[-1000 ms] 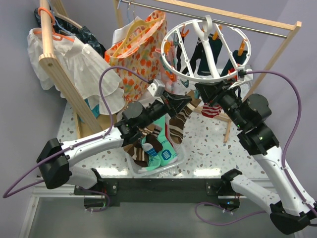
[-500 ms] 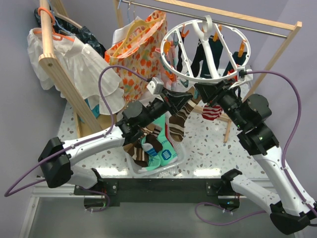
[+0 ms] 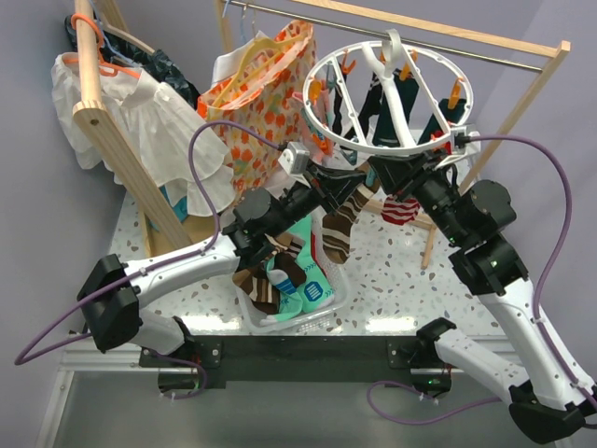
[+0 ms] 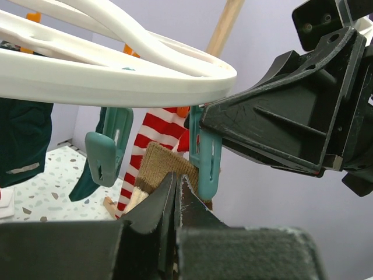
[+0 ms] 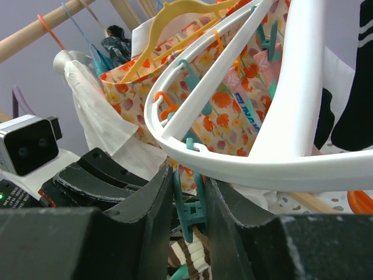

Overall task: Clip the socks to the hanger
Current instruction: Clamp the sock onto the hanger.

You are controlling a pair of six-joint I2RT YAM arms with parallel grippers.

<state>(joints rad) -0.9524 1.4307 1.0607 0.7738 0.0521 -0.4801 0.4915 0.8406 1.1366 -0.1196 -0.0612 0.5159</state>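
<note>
The white round hanger [image 3: 387, 93] hangs from the metal rod, with dark teal socks clipped on. My left gripper [image 3: 357, 184] is shut on the cuff of a brown sock with cream stripes [image 3: 338, 224] and holds it up under the ring's near rim. In the left wrist view the left gripper [image 4: 176, 178] holds the brown cuff [image 4: 160, 166] against a teal clip [image 4: 205, 157]. My right gripper [image 5: 189, 175] is shut on that teal clip [image 5: 192, 213], and the brown cuff [image 5: 195, 251] sits at the clip's lower end. A red-and-white striped sock [image 3: 399, 207] hangs behind.
A clear basket [image 3: 322, 313] below my left arm holds brown and teal socks. An orange floral bag [image 3: 261, 103] and a white shirt [image 3: 159, 121] hang at the left. The wooden rail frame [image 3: 485, 42] runs behind the ring.
My left gripper has moved up and to the right with the brown sock, closer to the ring's rim and the right gripper. The right gripper has barely moved.
</note>
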